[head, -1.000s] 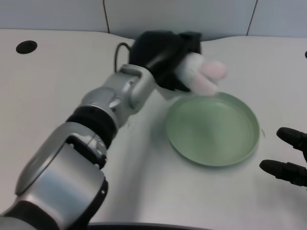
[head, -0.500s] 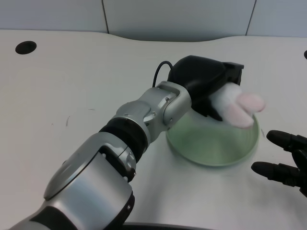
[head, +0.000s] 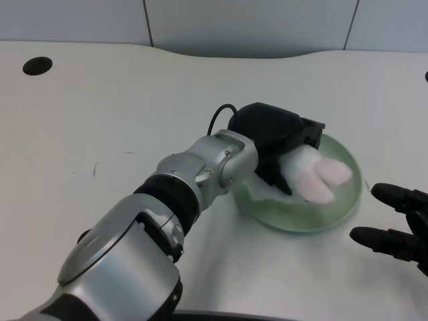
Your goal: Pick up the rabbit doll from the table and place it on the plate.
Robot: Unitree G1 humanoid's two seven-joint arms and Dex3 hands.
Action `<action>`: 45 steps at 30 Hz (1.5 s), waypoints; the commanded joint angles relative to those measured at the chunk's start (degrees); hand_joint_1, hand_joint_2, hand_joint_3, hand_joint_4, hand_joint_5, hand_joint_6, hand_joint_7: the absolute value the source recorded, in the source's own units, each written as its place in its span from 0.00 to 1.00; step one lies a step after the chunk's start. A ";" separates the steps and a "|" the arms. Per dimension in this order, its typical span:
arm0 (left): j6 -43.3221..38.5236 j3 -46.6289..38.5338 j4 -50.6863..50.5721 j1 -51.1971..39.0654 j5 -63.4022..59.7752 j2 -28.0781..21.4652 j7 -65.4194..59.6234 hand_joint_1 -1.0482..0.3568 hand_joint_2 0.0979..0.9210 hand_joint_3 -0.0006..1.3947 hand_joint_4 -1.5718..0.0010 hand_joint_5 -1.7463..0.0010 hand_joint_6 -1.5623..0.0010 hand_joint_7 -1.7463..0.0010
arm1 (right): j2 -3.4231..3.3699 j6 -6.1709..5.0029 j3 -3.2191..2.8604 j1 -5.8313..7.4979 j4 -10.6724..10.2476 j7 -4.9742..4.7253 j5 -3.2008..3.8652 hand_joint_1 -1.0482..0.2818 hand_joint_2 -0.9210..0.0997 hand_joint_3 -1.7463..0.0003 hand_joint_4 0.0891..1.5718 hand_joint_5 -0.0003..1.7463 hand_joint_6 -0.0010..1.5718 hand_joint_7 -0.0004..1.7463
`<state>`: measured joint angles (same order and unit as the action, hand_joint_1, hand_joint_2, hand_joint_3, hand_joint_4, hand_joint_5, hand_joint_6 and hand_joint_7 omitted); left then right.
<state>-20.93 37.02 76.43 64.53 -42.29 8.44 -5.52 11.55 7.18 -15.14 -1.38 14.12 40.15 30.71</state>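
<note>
One green plate (head: 346,206) lies on the white table (head: 100,114), and inside it sits the rabbit doll (head: 313,175), pink ears pointing right. Over the plate's far-left part, the left hand (head: 274,144) grips the doll's white body.

Views: one, head view. Position: high on the robot, looking steeply down and forward over the table (head: 87,100). Range: close; the left arm (head: 167,200) fills the lower left, the far wall (head: 254,23) edges the top. Shared coverage: not applicable, single camera
</note>
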 commanded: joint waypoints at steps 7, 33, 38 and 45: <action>0.91 2.25 0.66 1.22 -2.45 -1.83 3.80 0.26 0.92 0.00 0.88 0.99 0.86 1.00 | 0.30 -0.10 -0.23 0.71 -0.29 0.00 0.07 0.53 0.00 0.88 0.56 0.00 0.53 0.00; -4.13 -11.51 -1.19 0.65 10.11 -8.49 6.36 0.18 0.95 0.01 0.99 1.00 0.98 0.99 | 1.59 -0.32 -0.57 -0.43 1.24 0.34 -0.57 0.54 0.00 0.88 0.59 0.01 0.54 0.01; -8.61 -19.79 -2.91 -3.31 19.94 -12.16 15.92 0.18 0.94 0.00 0.96 0.98 0.94 0.97 | 1.46 -0.65 -0.82 -1.16 2.42 0.66 -0.27 0.54 0.00 0.88 0.58 0.01 0.54 0.00; -14.13 -26.36 -7.57 -11.25 28.32 -17.29 25.53 0.30 0.99 0.03 0.99 0.65 0.90 0.98 | 1.40 -0.85 -0.83 -2.39 4.56 0.81 -0.36 0.54 0.00 0.88 0.59 0.01 0.54 0.00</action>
<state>-34.04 11.56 69.82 54.98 -14.87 -7.37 18.83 12.28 6.88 -15.47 -3.33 17.82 40.75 30.67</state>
